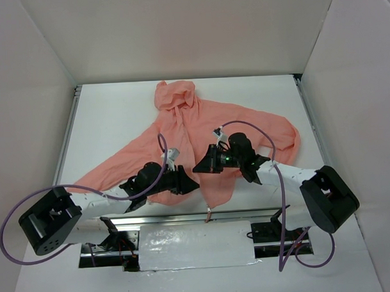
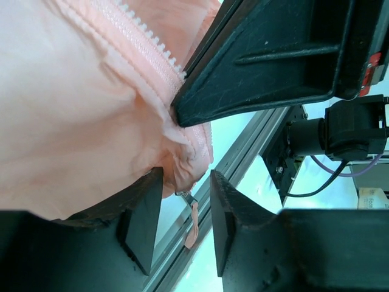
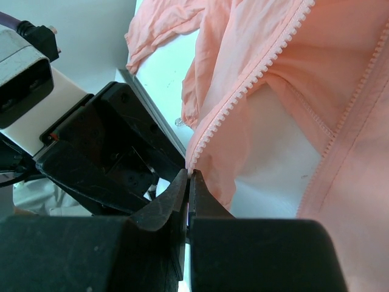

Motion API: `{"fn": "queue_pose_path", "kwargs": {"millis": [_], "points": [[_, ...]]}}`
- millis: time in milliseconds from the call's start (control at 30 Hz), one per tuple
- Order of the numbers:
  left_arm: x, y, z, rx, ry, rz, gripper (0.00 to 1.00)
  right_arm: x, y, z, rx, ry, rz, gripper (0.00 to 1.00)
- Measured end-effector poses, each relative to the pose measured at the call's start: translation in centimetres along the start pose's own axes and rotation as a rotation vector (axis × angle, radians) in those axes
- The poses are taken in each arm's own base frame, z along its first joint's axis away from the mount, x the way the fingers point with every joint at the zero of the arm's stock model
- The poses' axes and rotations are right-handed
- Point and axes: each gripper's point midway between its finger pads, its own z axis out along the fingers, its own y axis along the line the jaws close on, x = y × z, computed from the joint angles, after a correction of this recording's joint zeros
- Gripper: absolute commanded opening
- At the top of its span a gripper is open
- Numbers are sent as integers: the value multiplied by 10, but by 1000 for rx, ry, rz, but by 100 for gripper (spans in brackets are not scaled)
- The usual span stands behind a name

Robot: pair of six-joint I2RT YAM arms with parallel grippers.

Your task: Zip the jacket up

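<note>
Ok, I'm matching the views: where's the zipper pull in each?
Top external: pull hangs over the rail, bottom centre.
Left wrist: lower centre, by the rail.
Right wrist: not seen, likely hidden behind the grippers.
Shared landmark: the rail.

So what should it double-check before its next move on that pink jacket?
1. Right hand grips the jacket by its zipper edge: ok, shut on it.
2. Left hand grips the hem: not ok, open, with fabric only at its tips.
3. Pull tab within reach: ok, hanging in the left hand's gap.
4. Teeth joined: not ok, the rows are apart above the right hand.
5. Hands clear of each other: cannot tell.
</note>
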Motion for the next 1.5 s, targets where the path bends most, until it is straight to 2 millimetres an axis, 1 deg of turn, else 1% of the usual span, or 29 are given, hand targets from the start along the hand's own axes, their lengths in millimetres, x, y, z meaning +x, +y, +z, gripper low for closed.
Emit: {"fn": "queue_pose_path", "kwargs": {"millis": [200, 300, 367, 467, 533, 633, 667, 700, 1033, 1100, 1200, 1333, 1400, 1500], "points": [[-4, -4, 0, 24, -21, 9, 48, 1, 0, 0, 0, 3, -6, 0], [-2, 0, -2, 20, -23, 7, 48, 1, -1, 0, 5, 7, -9, 0], [-2, 2, -5, 15, -26, 7, 46, 1, -2, 0, 8, 10, -11, 0], [-6, 1, -8, 19, -40, 10, 38, 2, -2, 0, 11, 13, -14, 0], [-8, 1, -8, 19, -48, 11, 38, 2, -2, 0, 11, 13, -14, 0], [-8, 2, -8, 18, -50, 8, 42, 2, -2, 0, 10, 14, -14, 0], [-9, 2, -8, 19, -52, 8, 48, 2, -2, 0, 8, 16, -13, 0], [-9, 2, -8, 22, -54, 10, 50, 3, -2, 0, 8, 19, -12, 0], [-9, -3, -5, 64, -54, 12, 51, 6, -4, 2, 6, 36, 0, 0], [-9, -4, -5, 72, -53, 13, 49, 5, -3, 2, 3, 35, 1, 0], [-8, -4, -3, 78, -50, 13, 43, 6, -3, 2, -1, 37, 3, 0], [-8, -5, -2, 85, -49, 13, 41, 5, -2, 2, -5, 36, 1, 0], [-7, -5, -2, 88, -48, 14, 35, 5, -2, 2, -7, 37, 1, 0], [-6, -3, -1, 88, -46, 12, 30, 6, -1, 2, -10, 41, 2, 0]]}}
